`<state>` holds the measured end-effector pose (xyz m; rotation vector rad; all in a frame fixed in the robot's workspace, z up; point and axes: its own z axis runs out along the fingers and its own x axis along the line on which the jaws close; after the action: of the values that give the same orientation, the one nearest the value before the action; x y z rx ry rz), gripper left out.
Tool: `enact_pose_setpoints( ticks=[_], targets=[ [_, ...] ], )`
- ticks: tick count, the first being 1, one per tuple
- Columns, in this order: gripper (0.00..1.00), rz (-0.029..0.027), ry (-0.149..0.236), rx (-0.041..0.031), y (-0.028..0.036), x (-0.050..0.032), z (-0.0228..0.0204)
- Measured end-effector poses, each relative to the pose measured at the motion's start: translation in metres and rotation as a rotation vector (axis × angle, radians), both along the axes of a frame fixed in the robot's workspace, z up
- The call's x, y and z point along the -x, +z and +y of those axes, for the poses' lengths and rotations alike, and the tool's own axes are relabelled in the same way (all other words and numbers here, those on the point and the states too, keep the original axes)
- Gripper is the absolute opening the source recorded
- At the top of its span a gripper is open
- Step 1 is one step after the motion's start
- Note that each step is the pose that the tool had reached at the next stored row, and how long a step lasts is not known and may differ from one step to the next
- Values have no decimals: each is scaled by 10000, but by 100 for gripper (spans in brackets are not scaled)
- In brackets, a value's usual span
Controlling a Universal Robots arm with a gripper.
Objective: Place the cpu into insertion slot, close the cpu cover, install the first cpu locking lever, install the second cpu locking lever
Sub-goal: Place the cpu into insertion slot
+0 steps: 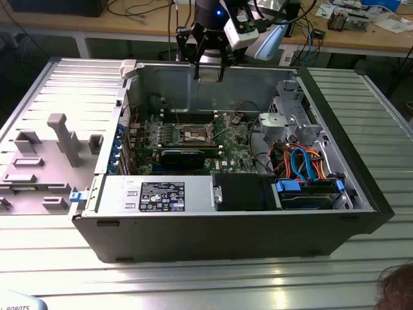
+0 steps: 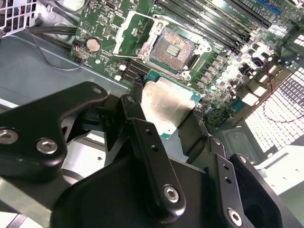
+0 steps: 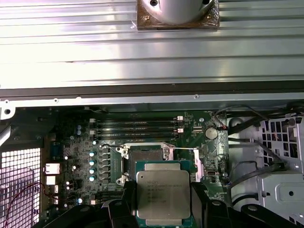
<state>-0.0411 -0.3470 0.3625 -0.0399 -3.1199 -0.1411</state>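
My gripper (image 1: 210,64) hangs above the back wall of the open computer case, shut on the cpu (image 2: 167,105). The cpu (image 3: 163,194) is a flat square chip with a silver-grey top, clamped between two black fingers (image 2: 137,111). Below it, on the green motherboard (image 1: 235,139), lies the insertion slot (image 2: 173,47), a dark square socket that stands uncovered. In the first wrist view the insertion slot (image 3: 145,156) sits just beyond the held chip. The cpu cover (image 2: 117,32), a silvery frame, is swung open beside the slot. From the exterior view the slot (image 1: 195,134) is well below the gripper.
The case (image 1: 226,239) holds a power supply (image 1: 161,194), a drive cage (image 1: 287,119) and blue and orange cables (image 1: 306,165). Long black memory slots (image 3: 137,126) run next to the socket. A grey fixture (image 1: 58,139) lies at the exterior view's left. A person's hair (image 1: 397,287) shows at the lower right.
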Motion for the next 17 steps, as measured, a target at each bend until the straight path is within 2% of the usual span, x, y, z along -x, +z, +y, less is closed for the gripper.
enact_pose_setpoints(
  ticks=[17],
  targets=[
    [54, 0, 0, 0, -1, 54, 0]
  ],
)
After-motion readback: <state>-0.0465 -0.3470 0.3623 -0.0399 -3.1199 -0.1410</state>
